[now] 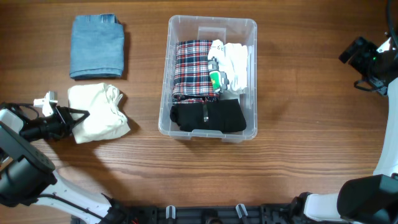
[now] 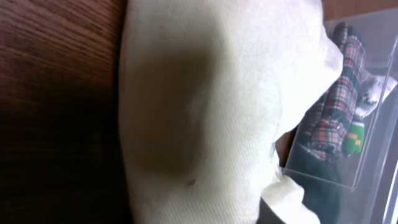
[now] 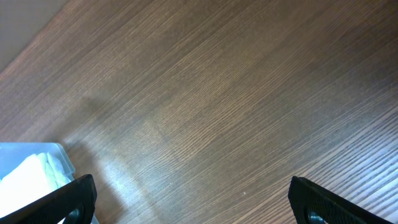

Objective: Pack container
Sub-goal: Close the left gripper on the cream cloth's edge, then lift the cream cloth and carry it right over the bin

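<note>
The clear plastic container [image 1: 249, 28] stands mid-table, holding a folded plaid cloth [image 1: 193, 68], a white cloth [image 1: 235, 62], a black cloth [image 1: 208, 117] and a small green item [image 1: 216, 79]. Left of it lies a folded cream cloth [image 1: 99, 112]. My left gripper [image 1: 79, 116] has its fingers pinched together on that cloth's left edge. The cream cloth [image 2: 211, 106] fills the left wrist view and hides the fingers; the container [image 2: 373, 124] shows behind it. My right gripper [image 3: 193, 199] hangs open over bare wood at the far right [image 1: 357, 53], apart from the container.
Folded blue denim [image 1: 97, 55] lies at the back left, just beyond the cream cloth. The container's corner [image 3: 59, 152] with the white cloth [image 3: 28, 177] shows at the lower left of the right wrist view. Brown wooden tabletop [image 1: 311, 124] lies all around.
</note>
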